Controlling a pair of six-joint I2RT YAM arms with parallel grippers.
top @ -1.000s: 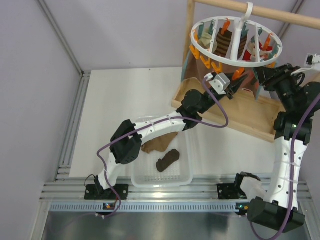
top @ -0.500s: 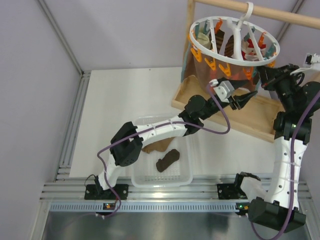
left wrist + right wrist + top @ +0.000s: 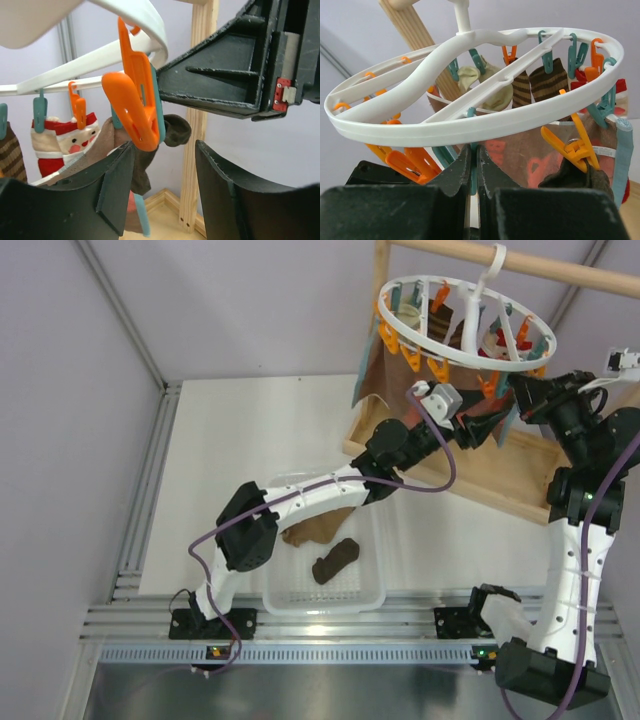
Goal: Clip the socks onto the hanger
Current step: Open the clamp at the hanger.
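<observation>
The hanger point(image 3: 470, 127) hangs from the wooden rod point(image 3: 560, 270) as the left end effector point(image 3: 164, 172), jaws wide apart, straddles an orange peg point(image 3: 132, 107). The right end effector point(image 3: 474, 160) pinches a teal peg point(image 3: 472, 173).

White hanger point(image 3: 470, 127) tilted; brown socks point(image 3: 335, 560) in basket point(image 3: 325, 602).

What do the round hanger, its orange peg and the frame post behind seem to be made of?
The hanger looks like smooth white moulded plastic, slightly glossy. The orange peg also seems plastic: uniform colour, soft sheen. The post looks like bare light wood, with visible grain.
</observation>
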